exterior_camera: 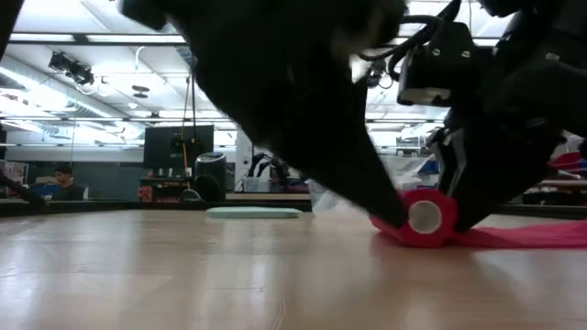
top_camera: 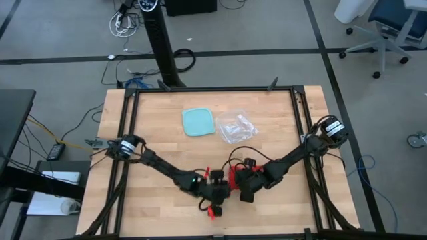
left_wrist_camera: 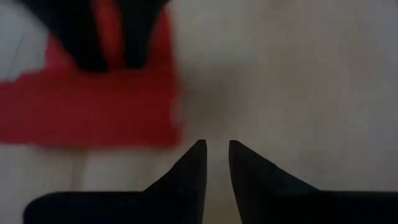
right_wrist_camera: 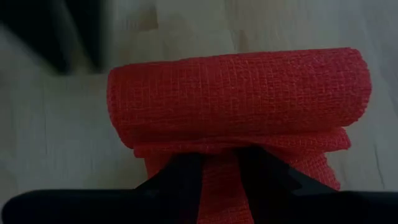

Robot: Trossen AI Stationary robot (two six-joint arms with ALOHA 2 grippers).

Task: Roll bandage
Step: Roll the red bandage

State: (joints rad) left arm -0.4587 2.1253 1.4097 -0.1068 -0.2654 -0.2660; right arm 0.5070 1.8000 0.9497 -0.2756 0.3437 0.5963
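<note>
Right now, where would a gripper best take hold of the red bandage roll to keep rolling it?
Probably across the rolled part of the bandage, fingers coming from above to either side of the cylinder. It lies on its side on the table, open end showing low, flat tail trailing behind.

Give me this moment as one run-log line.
bandage: partly rolled on table, loose tail flat | right pincer: on tail beside roll | left pincer: narrow gap, nothing held, beside bandage | container, bag: untouched

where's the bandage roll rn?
High view: the bandage sits near the table's middle, a little toward the front, between the left gripper and right gripper. Low view shows the roll resting on the wood.
</note>
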